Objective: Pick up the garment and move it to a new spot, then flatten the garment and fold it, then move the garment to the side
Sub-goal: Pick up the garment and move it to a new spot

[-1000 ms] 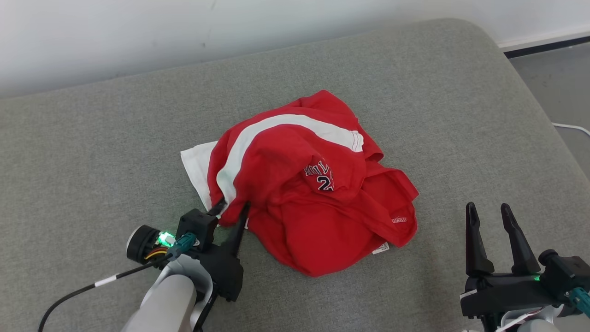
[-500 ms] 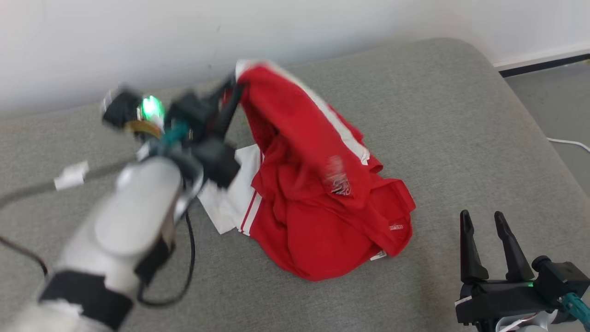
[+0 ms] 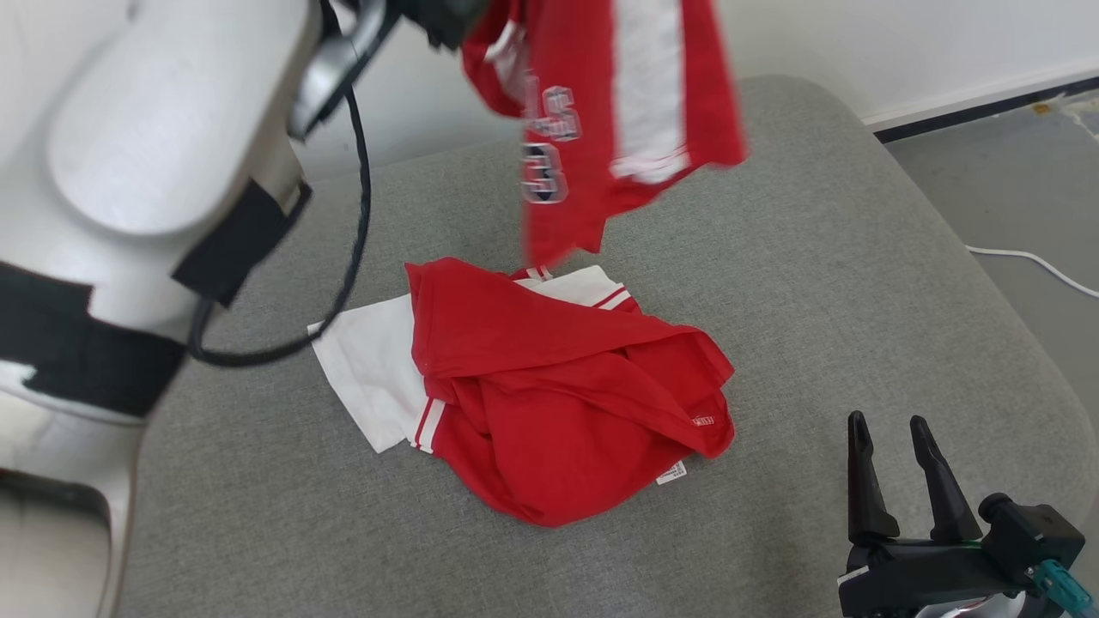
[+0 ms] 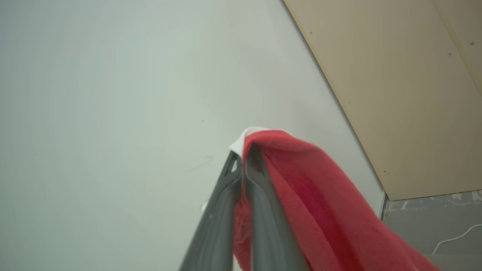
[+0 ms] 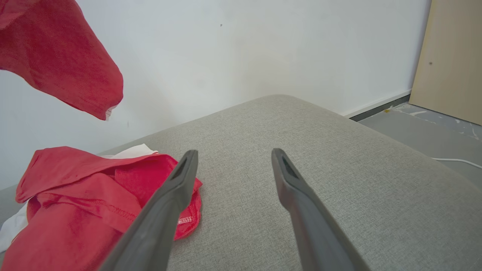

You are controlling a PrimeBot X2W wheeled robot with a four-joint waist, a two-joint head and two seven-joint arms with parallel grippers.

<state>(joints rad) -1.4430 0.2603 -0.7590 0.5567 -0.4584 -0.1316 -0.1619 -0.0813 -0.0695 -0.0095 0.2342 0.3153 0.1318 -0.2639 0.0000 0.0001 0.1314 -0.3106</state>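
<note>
Two red garments: one up, one down! One hanging high above the cushion [image 3: 816, 257], white stripe and dark numerals facing out, blurred; other heaped on the cushion's middle, white panel poking out toward the cushion's left side.
Left gripper [image 4: 243, 152]: clamped tight on a red-and-white fold of the hanging garment, way up above the cushion's back edge, fingers pressed together, cloth draped over one of them.
Left forearm [image 3: 154, 129]: pale, huge and close, over the cushion's left side, black cable [image 3: 365, 215] looping below it.
Right gripper [image 3: 889, 425]: spread wide, nothing between the fingers, low over the cushion's front right corner, well apart from the heap.
Label [image 3: 671, 472]: small white tag at the heap's front hem, flat on the cushion.
Wall [image 3: 859, 43]: white, right behind the cushion.
Floor [image 3: 1013, 189]: grey, off the cushion's right side, thin white cord [image 3: 1030, 264] across it.
Wooden panel [image 4: 414, 94]: pale, beyond the cushion's right side, against the wall.
</note>
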